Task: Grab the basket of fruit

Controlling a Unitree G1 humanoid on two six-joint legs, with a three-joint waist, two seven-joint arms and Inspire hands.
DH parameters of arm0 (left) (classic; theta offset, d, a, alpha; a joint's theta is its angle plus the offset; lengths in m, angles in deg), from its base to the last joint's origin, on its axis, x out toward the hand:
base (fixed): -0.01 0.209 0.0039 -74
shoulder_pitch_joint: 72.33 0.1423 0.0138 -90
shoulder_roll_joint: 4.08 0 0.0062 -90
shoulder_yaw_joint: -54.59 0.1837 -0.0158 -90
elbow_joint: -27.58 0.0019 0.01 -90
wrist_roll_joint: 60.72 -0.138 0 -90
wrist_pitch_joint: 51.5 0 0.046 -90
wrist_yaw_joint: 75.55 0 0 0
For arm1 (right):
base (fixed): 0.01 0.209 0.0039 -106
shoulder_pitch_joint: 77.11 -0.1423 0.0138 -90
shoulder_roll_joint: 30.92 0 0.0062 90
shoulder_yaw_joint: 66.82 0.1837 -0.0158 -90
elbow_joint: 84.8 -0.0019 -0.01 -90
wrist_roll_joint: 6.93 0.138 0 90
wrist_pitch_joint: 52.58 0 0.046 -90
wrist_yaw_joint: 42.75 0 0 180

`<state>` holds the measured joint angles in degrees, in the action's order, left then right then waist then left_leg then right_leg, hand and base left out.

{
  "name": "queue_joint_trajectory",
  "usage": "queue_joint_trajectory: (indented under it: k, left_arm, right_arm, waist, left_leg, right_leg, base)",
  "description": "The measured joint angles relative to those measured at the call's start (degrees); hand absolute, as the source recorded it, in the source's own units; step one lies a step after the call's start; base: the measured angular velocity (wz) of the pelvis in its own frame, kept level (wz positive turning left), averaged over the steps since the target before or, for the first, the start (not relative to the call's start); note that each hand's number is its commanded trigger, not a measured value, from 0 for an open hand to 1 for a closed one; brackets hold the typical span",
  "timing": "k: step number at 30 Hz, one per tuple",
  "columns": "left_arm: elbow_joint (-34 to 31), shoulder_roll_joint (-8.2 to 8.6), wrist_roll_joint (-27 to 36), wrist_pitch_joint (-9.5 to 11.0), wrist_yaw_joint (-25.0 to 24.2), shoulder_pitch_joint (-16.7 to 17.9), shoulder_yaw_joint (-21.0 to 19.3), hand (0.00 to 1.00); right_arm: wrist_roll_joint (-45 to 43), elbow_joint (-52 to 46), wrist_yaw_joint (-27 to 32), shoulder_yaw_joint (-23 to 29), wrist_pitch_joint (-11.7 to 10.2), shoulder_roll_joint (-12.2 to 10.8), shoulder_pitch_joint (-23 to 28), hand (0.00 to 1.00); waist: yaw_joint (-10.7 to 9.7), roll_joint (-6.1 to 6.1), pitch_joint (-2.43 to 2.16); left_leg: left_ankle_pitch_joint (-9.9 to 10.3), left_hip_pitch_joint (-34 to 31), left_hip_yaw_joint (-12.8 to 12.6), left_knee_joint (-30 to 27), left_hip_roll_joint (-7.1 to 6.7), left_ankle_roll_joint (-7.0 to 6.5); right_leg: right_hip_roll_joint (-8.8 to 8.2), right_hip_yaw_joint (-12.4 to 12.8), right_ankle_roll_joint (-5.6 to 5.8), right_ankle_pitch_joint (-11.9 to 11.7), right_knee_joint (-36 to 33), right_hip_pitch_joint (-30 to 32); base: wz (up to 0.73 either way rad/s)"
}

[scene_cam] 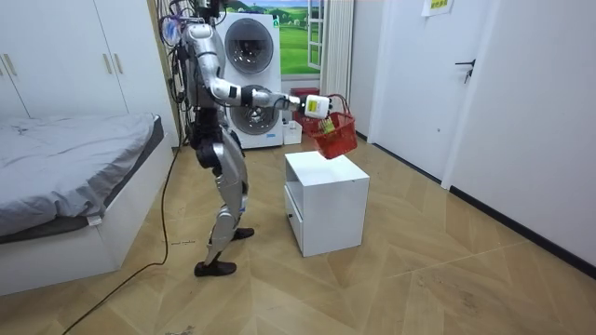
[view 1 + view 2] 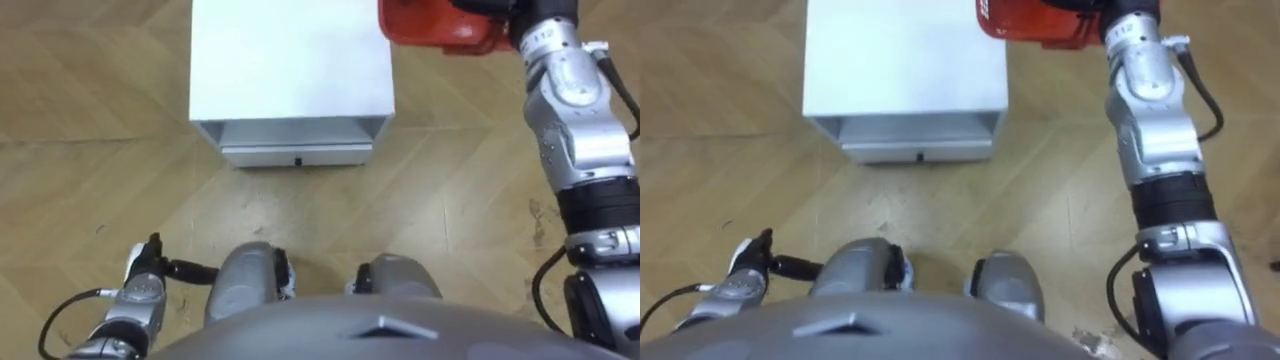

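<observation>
Right hand (image 1: 314,103) grips the basket (image 1: 337,138) handle above the cabinet (image 1: 326,200). Left hand (image 2: 140,288) hangs low; its grip is open.

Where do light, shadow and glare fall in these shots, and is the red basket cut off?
Left eye view: the white cabinet is bright on top, shadow fills the recess above its drawer, and the red plastic basket runs off the top edge. Room view: the cabinet top is the brightest patch; the wooden floor carries soft sheen.
</observation>
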<state>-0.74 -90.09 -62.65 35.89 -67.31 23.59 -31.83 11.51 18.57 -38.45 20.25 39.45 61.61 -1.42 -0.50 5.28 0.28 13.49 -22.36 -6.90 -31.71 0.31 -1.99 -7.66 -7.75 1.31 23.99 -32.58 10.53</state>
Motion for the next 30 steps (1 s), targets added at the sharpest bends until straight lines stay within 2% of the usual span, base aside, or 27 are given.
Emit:
queue_joint_trajectory:
  k: [2, 5, 8, 16, 22, 24, 25, 26, 28, 29, 30]
  left_arm:
    - [0.01, 0.54, -0.56, -0.83, -0.13, 2.01, -0.19, 0.00]
    - [-0.31, 0.49, -2.33, -1.19, -0.08, 3.79, -1.81, 0.00]
    - [-0.55, 0.46, -2.62, -1.17, -0.06, 4.21, -3.33, 0.00]
    - [-1.99, 0.48, -2.63, -1.10, -1.68, 3.66, -3.53, 0.00]
    - [-1.98, 0.48, -2.07, -1.17, -2.77, 3.17, -3.54, 0.00]
    - [-1.78, 0.53, -2.03, -1.18, -3.05, 2.77, -3.46, 0.00]
    - [-1.61, 0.55, -2.05, -1.25, -3.55, 2.34, -3.45, 0.00]
    - [-1.57, 0.65, -2.04, -1.23, -3.95, 2.14, -3.31, 0.00]
    - [-1.88, 0.51, -2.16, -1.21, -4.38, 1.72, -3.17, 0.00]
    - [-1.92, 0.32, -2.48, -1.23, -4.66, 1.42, -2.95, 0.00]
    - [-1.94, 0.34, -2.56, -1.25, -4.79, 1.40, -2.73, 0.00]
  right_arm:
    - [0.05, -3.25, -1.38, 0.16, 0.00, 0.00, 2.18, 1.00]
    - [0.11, -6.44, -2.05, 0.38, 0.00, 0.01, 2.31, 1.00]
    - [0.13, -8.42, -2.13, 1.30, 0.00, 0.01, 2.38, 1.00]
    - [0.54, -9.66, -6.23, 1.41, 0.39, -0.10, 2.36, 1.00]
    - [-0.75, -9.63, -8.06, -1.35, 0.61, -0.65, 2.45, 1.00]
    - [-0.96, -9.59, -9.27, -2.43, 0.92, -1.14, 2.71, 1.00]
    - [-0.98, -9.54, -9.99, -2.82, 1.65, -1.74, 2.71, 1.00]
    - [-0.97, -9.42, -10.32, -2.79, 1.81, -2.18, 3.11, 1.00]
    - [-0.80, -9.39, -10.30, -2.90, 1.83, -2.91, 4.64, 1.00]
    - [-0.81, -8.99, -10.41, -3.20, 1.82, -3.60, 5.24, 1.00]
    - [-0.81, -8.46, -10.53, -3.43, 1.82, -3.82, 5.33, 1.00]
  waist:
    - [0.97, 0.06, -0.01]
    - [1.73, 0.09, -0.09]
    - [1.96, 0.06, -0.11]
    - [2.60, 0.06, -0.11]
    - [2.87, 0.13, -0.08]
    - [2.99, 0.15, -0.03]
    - [2.98, -0.21, 0.15]
    - [2.92, -0.63, 0.37]
    - [3.16, -0.70, 0.41]
    - [3.24, -0.37, 0.45]
    - [3.44, -0.41, 0.49]
  left_leg:
    - [-1.03, 4.23, -0.48, 3.94, -0.07, -0.38]
    - [-1.06, 7.73, -0.39, 6.72, -0.64, -0.34]
    - [-1.10, 9.74, -0.37, 8.35, -1.15, -0.27]
    - [-1.45, 10.15, -0.45, 9.56, -1.02, 0.31]
    - [-1.53, 12.35, -1.29, 10.37, -1.16, 0.50]
    - [-1.52, 12.94, -2.45, 10.36, -1.22, 0.49]
    - [-1.45, 13.07, -2.56, 10.36, -1.17, 0.37]
    - [-1.41, 13.41, -2.74, 10.96, -1.16, 0.26]
    - [-1.12, 15.04, -3.81, 13.13, -1.40, -0.26]
    - [-0.92, 15.65, -3.89, 13.30, -2.03, -0.81]
    - [-0.65, 16.02, -3.99, 13.19, -2.38, -1.20]
  right_leg:
    - [0.81, -1.00, 1.04, -3.00, 8.01, -4.95]
    - [1.19, -2.45, 1.30, -4.85, 13.78, -9.45]
    - [1.04, -2.83, 1.44, -5.37, 16.00, -11.75]
    - [1.62, -3.56, 0.99, -6.19, 17.96, -12.57]
    - [1.25, -3.38, 0.91, -6.28, 17.80, -14.25]
    - [0.72, -3.13, 0.91, -6.28, 16.87, -14.35]
    - [0.53, -3.30, 0.92, -6.28, 14.60, -13.83]
    - [0.09, -3.44, 0.96, -6.26, 10.43, -12.13]
    - [-1.45, -3.56, 1.00, -6.23, 1.33, -8.33]
    - [-3.36, -3.40, 1.72, -6.70, -6.04, -5.28]
    - [-4.24, -3.40, 2.06, -7.50, -9.07, -3.98]
  base:
    - [-0.03]
    - [-0.13]
    - [0.01]
    - [-0.01]
    - [-0.04]
    - [-0.06]
    - [0.00]
    - [0.09]
    - [0.15]
    - [0.12]
    - [0.16]
